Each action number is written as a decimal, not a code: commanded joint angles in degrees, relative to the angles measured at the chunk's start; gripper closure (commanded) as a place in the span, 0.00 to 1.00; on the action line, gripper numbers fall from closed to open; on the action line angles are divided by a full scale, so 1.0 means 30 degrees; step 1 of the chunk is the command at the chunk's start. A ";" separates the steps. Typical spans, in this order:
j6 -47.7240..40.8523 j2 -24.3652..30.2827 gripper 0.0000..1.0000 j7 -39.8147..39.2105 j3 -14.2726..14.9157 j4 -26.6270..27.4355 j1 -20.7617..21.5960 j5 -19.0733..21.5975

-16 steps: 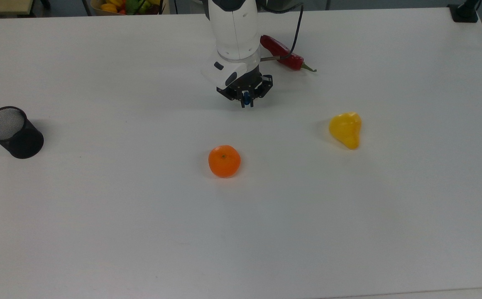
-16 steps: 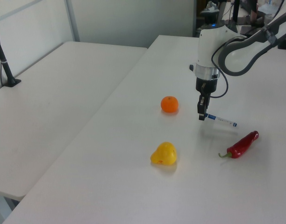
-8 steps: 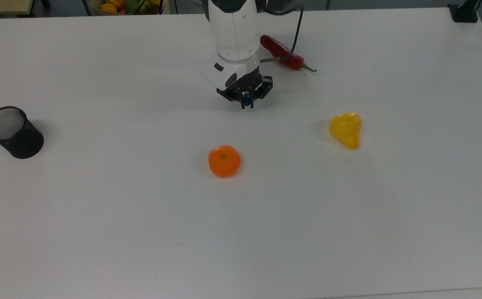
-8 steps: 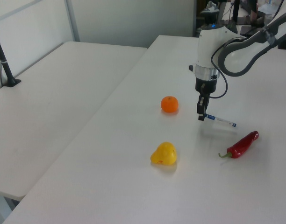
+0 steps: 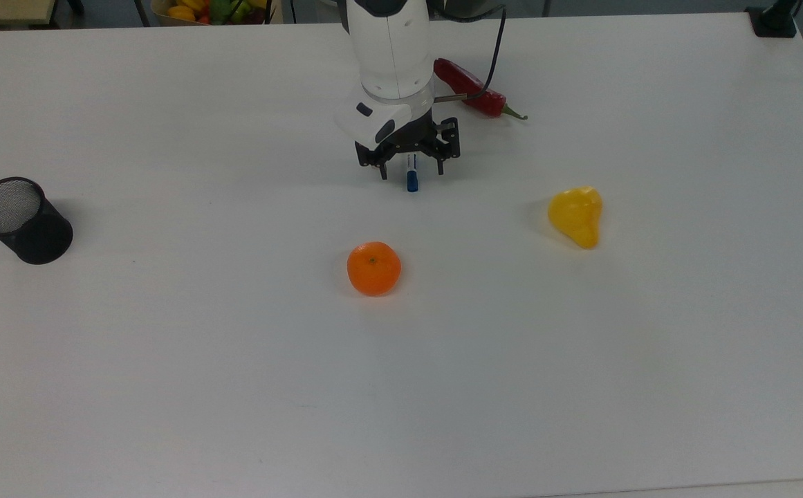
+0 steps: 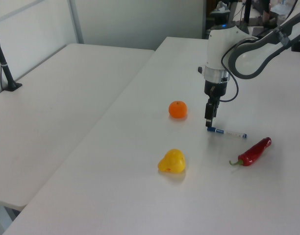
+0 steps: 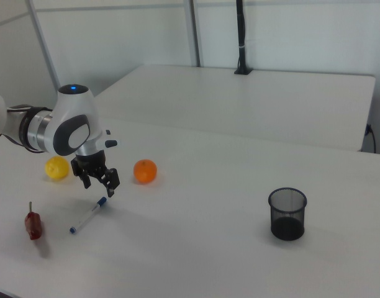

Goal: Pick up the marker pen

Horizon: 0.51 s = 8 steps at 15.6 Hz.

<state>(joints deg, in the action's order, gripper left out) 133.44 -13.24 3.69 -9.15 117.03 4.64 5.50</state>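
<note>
In the top view we look down on a broad white worktop (image 5: 235,387). At its far edge a container of coloured fruit (image 5: 211,10) peeks in, and a dark clamp base (image 5: 774,21) sits at the top view's upper right corner. The white arm reaches in from the far side, its pincer (image 5: 409,164) pointing down with the fingers spread wide. Between those fingers lies the marker pen (image 5: 411,173), flat on the worktop, its blue cap toward us and the rest of its barrel hidden under the pincer. Neither finger appears to touch it. Just behind the arm we see a red chilli (image 5: 472,88). An orange (image 5: 373,268) sits nearer us, a yellow pear-shaped fruit (image 5: 576,216) lies well off to the top view's right, and a black mesh cup (image 5: 22,220) stands far off at the top view's left.

In the left view the worktop (image 6: 115,186) runs away from us, with a second white table beside it. The pincer (image 6: 209,117) hangs over the blue-capped end of the marker pen (image 6: 227,132), which lies flat, apart from the chilli (image 6: 254,151) at the left view's right. The orange (image 6: 178,109) and the yellow fruit (image 6: 171,161) lie toward the left view's left.

In the right view, the pincer (image 7: 98,184) stands open above the worktop (image 7: 202,248), just above the capped end of the marker pen (image 7: 89,215). The chilli (image 7: 33,224), the yellow fruit (image 7: 56,168), the orange (image 7: 145,171) and the mesh cup (image 7: 287,213) lie around it.
</note>
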 commanded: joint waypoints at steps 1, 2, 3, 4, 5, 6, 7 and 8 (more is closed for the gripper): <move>-0.0151 0.1479 0.00 0.0058 -0.0056 0.0045 -0.0227 0.0011; -0.0848 0.2006 0.00 0.0088 0.0090 -0.0246 -0.0257 -0.0018; -0.2102 0.2562 0.00 0.0059 0.0178 -0.0829 -0.0431 -0.0018; -0.3710 0.3032 0.00 0.0059 0.0324 -0.1589 -0.0752 -0.0018; -0.5496 0.3530 0.00 0.0059 0.0616 -0.2293 -0.0813 -0.0018; -0.6848 0.3941 0.00 0.0059 0.1025 -0.2938 -0.0814 -0.0018; -0.7847 0.4293 0.00 0.0088 0.1464 -0.3554 -0.0814 -0.0018; -0.8814 0.4615 0.00 0.0088 0.1845 -0.4024 -0.0814 -0.0018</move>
<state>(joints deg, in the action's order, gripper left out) 116.12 -3.49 3.72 -6.86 108.79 2.15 5.49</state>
